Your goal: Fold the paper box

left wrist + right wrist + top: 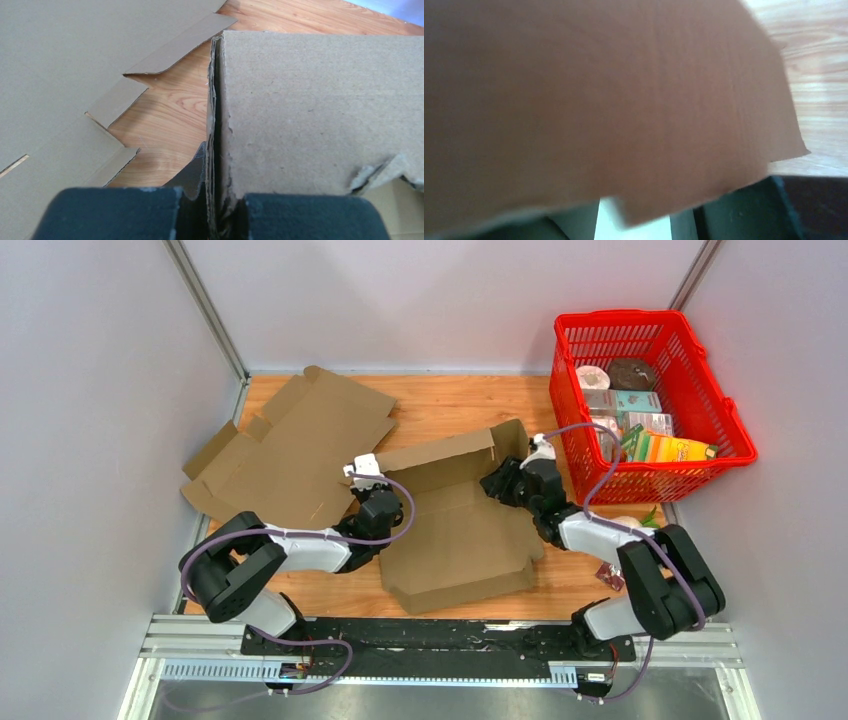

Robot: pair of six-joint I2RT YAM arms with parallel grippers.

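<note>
The paper box [460, 530] lies half folded in the middle of the wooden table, its back wall and right flap raised. My left gripper [385, 502] is at the box's left wall. In the left wrist view it [212, 197] is shut on the doubled cardboard edge of the paper box [320, 110], which stands upright between the pads. My right gripper [497, 483] is at the raised right back flap. In the right wrist view that blurred brown flap [599, 100] fills most of the frame, and the right gripper [634, 225] shows a wide bright gap between its fingers.
A second flat cardboard blank [300, 445] lies at the back left, also seen as a cardboard blank [65, 75] in the left wrist view. A red basket [720, 410] with groceries stands at the back right. Small items lie by the right arm's base [625, 525].
</note>
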